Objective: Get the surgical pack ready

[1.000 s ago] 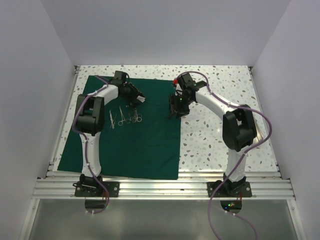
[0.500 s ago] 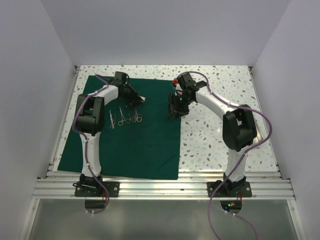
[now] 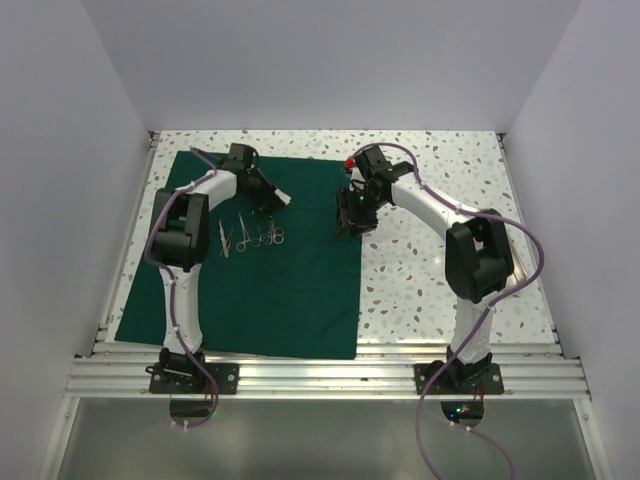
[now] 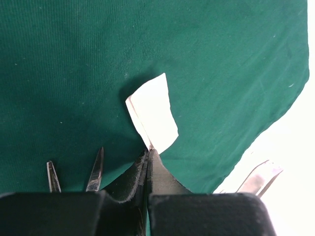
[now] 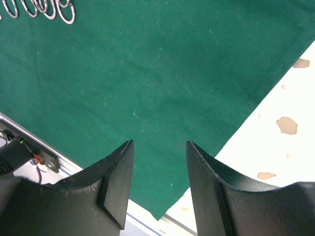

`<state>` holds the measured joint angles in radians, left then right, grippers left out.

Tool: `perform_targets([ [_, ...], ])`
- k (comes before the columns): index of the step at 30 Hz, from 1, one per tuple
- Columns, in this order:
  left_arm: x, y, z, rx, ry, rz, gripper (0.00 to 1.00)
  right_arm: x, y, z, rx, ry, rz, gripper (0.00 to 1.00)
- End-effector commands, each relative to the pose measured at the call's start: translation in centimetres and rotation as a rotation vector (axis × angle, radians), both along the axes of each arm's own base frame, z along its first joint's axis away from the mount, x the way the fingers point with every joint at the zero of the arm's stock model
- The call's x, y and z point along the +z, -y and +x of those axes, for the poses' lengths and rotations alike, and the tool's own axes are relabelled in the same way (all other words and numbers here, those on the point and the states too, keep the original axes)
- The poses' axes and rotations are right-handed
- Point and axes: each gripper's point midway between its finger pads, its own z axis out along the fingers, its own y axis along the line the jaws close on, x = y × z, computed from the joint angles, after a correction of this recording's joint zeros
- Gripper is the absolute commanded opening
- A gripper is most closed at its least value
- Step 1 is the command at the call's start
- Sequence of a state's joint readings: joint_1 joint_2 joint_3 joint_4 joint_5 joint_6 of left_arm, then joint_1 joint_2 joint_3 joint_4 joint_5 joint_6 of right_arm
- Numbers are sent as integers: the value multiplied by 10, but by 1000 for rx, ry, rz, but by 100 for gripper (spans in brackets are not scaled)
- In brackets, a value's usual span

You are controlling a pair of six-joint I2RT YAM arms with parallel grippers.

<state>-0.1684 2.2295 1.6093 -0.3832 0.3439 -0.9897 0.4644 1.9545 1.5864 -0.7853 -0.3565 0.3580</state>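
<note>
Two hands hang over the surgical pack (image 3: pixel 290 290), a green sheet flat on the table (image 3: pixel 430 280). Steel instruments (image 3: pixel 250 236) lie on it. Beyond them my left hand (image 4: pixel 148 156), parted a second ago, now pinches a white gauze square (image 4: pixel 152 110); my right hand (image 5: pixel 159 145) hovers half-spread, empty, over its right edge.

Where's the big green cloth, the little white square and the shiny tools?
green cloth (image 3: pixel 290 300): top view, bare near part.
white square (image 4: pixel 153 113): left wrist view, its middle.
shiny tools (image 3: pixel 256 235): top view, middle of the row.
</note>
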Motion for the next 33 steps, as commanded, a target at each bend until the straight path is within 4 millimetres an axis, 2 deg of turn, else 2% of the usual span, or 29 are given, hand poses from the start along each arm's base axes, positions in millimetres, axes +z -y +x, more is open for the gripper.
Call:
perform_targets([
  [1,21,-6,2,-28,52,35,0,22,-4,5,5,51,46,50],
  [3,26,-10,0,-59,72,85,0,23,-4,5,3,52,46,50],
  [5,33,-14,-10,-82,48,136,0,24,-4,5,4,54,46,50],
  [6,33,-17,-15,-111,50,182,0,24,-4,5,6,53,49,50],
  [7,31,-21,-28,-133,8,212,0,25,-5,5,7,53,51,50],
  [10,33,-28,-42,-198,-4,330,0,24,-7,3,4,44,59,50],
  [14,36,-30,-58,-247,7,365,0,23,-8,3,-10,31,72,50],
  [21,89,-27,-72,-348,152,356,0,29,-20,-2,0,-2,143,59],
  [23,102,-19,-82,-401,201,309,0,32,-30,-3,18,-24,193,63],
  [24,112,-2,-85,-464,261,222,0,40,-42,-6,52,-44,272,65],
  [25,112,3,-100,-489,272,175,0,42,-48,-6,56,-54,308,67],
  [27,124,24,-112,-536,344,39,0,54,-64,-4,47,-79,437,76],
  [28,118,26,-128,-549,334,13,0,59,-69,-2,40,-81,477,78],
  [29,120,30,-132,-561,346,-10,0,63,-75,0,6,-111,514,79],
  [30,127,40,-138,-598,380,-75,0,71,-83,8,14,-69,565,80],
  [31,125,44,-148,-617,376,-110,0,75,-86,7,-7,-95,598,80],
  [32,129,52,-155,-645,381,-159,0,82,-90,13,1,-49,634,80],
  [33,133,55,-158,-661,404,-176,0,82,-91,14,-7,-44,639,80],
])
